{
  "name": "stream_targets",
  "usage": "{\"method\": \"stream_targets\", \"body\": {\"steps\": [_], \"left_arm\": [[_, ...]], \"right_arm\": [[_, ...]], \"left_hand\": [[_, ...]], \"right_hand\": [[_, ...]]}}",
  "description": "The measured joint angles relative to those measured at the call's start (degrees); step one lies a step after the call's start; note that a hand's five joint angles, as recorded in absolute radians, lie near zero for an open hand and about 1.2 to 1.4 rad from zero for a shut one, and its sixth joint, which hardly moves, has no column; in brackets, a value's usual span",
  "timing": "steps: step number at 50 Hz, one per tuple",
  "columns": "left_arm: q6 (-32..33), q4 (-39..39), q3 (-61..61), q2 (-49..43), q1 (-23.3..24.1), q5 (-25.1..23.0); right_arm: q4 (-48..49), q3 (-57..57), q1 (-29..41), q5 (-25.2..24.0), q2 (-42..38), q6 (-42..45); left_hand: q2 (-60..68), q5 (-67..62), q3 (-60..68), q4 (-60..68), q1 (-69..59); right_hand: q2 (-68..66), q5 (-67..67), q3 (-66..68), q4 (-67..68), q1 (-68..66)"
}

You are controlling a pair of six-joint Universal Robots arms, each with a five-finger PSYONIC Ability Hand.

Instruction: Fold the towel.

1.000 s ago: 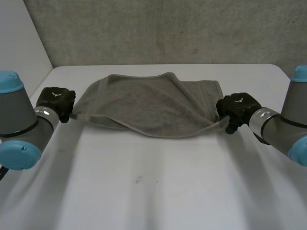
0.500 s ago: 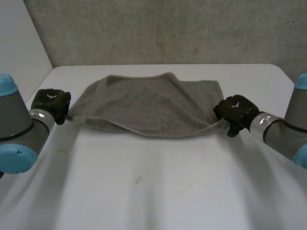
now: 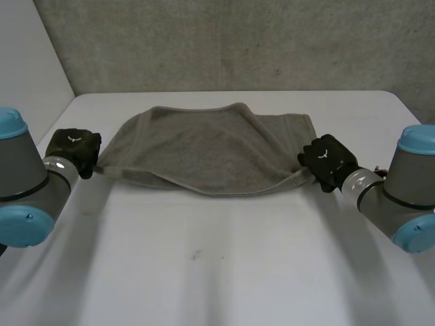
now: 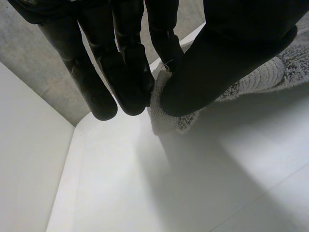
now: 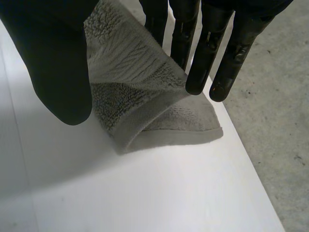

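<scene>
We see a white desk [image 3: 217,272], matte, with a few small dark marks [image 3: 196,255] near its middle. Behind its far edge stands a rough grey wall [image 3: 224,41], speckled like concrete. At the left a plain white panel [image 3: 27,61] rises beside the desk. The light is soft and even.

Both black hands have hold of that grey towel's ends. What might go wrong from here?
The left hand pinches only the very tip of one corner of the towel, so the cloth could slip free when lifted. At the right hand the corner is doubled over between thumb and fingers, so the fold might come out crooked or bunched.
</scene>
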State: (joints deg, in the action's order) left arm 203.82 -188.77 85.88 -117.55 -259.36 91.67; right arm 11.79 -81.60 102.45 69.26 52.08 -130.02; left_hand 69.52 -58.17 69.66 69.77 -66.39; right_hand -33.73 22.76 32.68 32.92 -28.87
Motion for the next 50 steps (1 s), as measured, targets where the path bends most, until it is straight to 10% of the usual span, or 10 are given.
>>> {"method": "stream_targets", "body": {"steps": [17, 22, 32, 50], "left_arm": [[0.0, -0.02, 0.0, -0.07, 0.17, 0.0], [0.0, 0.02, 0.2, -0.11, 0.31, 0.0], [0.07, 0.33, 0.91, 0.65, 0.51, -0.02], [14.78, 16.15, 5.13, 16.75, 0.46, -0.05]], "right_arm": [[4.8, -0.92, 2.33, 0.44, -0.88, 5.05], [6.87, 0.27, 3.18, 0.54, -2.93, 9.19], [4.56, 2.21, 2.17, 2.41, 0.0, 9.49], [-40.86, 3.43, -8.08, 3.58, 19.82, -0.86]], "left_hand": [[0.0, 0.0, 0.0, 0.0, 0.0], [0.0, 0.0, 0.0, 0.0, 0.0], [0.0, 0.0, 0.0, 0.0, 0.0], [0.0, 0.0, 0.03, 0.0, 0.0]], "right_hand": [[-0.48, 0.59, 0.64, 0.57, -0.59], [-30.25, 29.37, 30.96, 31.0, -25.22], [-33.54, 32.63, 34.86, 35.38, -25.94], [-33.54, 33.11, 35.19, 35.39, -25.94]]}}
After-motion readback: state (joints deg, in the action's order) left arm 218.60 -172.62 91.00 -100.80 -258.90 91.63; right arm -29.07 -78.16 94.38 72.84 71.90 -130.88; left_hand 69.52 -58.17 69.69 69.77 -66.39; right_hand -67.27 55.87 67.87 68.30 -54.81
